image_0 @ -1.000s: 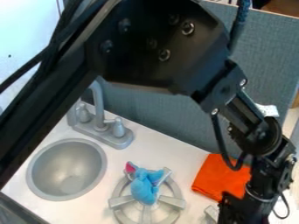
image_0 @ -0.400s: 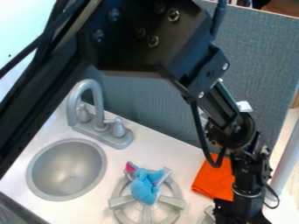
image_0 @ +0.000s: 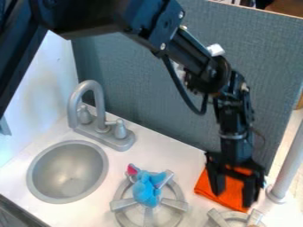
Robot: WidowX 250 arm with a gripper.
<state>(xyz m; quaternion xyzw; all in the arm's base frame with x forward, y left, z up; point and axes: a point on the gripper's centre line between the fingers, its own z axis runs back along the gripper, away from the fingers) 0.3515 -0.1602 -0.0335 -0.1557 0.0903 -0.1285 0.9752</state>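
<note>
My gripper (image_0: pixel 235 189) hangs at the lower right, pointing down over the orange cloth (image_0: pixel 227 190), with its two fingers spread apart and nothing visible between them but cloth behind. Whether the fingertips touch the cloth I cannot tell. Left of the gripper, a blue plush toy (image_0: pixel 146 189) with a pink tip lies on the grey burner (image_0: pixel 125 203).
A round grey sink (image_0: pixel 42 176) is at the left, with a grey faucet (image_0: pixel 99 106) behind it. A second burner (image_0: pixel 223 219) sits at the bottom right, near a grey upright pole (image_0: pixel 287 164). A grey-blue partition (image_0: pixel 248 57) stands behind the counter.
The arm and gripper have shifted left and up, so the gripper is now over the orange cloth. More of the second burner and the pole is exposed. The plush toy has not moved.
</note>
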